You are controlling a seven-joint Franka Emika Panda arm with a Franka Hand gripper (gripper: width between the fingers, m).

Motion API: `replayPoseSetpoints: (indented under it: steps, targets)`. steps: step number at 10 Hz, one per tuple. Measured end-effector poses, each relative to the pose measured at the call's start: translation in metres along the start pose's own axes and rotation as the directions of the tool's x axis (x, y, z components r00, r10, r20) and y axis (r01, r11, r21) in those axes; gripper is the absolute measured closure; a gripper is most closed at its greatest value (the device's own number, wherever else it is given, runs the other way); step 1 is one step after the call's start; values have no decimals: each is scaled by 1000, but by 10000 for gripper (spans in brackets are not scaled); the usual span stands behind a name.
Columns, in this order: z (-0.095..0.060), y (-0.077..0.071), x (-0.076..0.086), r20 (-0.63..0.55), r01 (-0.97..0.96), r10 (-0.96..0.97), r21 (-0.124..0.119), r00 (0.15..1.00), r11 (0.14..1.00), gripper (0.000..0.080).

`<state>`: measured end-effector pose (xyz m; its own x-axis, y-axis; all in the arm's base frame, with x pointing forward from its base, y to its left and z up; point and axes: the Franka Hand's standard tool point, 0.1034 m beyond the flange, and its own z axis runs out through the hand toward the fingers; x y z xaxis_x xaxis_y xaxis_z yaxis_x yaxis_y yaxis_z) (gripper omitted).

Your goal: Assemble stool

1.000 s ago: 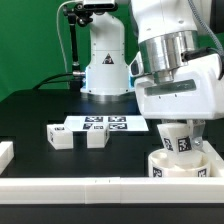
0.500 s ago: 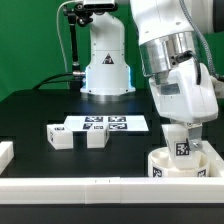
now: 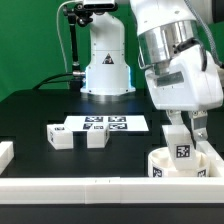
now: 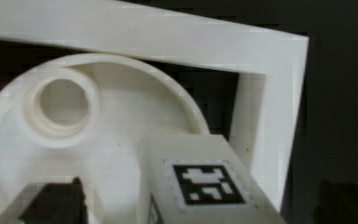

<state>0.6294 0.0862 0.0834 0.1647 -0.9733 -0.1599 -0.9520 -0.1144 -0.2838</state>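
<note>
The round white stool seat lies in the corner of the white rails at the exterior view's front right. My gripper is open over a short white tagged leg, slightly tilted, with its lower end inside the seat's rim. In the wrist view the leg fills the space between my dark fingers, over the seat and beside a round hole in it. Two more legs lie loose on the black table.
The marker board lies flat behind the loose legs. A long white rail runs along the front edge, with a short piece at the left. The rail corner shows behind the seat. The arm's base stands at the back.
My wrist has turned and risen slightly. The released leg is still tilted and sits a little lower in the seat.
</note>
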Motion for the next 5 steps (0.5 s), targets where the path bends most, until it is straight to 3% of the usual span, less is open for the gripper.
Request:
replayPoseSetpoints:
  steps: [2,5]
  targets:
    - [-18,-6,7,-2,43,-43,21,999,999,151]
    - [-21,-7,5,-3,94,-94,26,996,995,151]
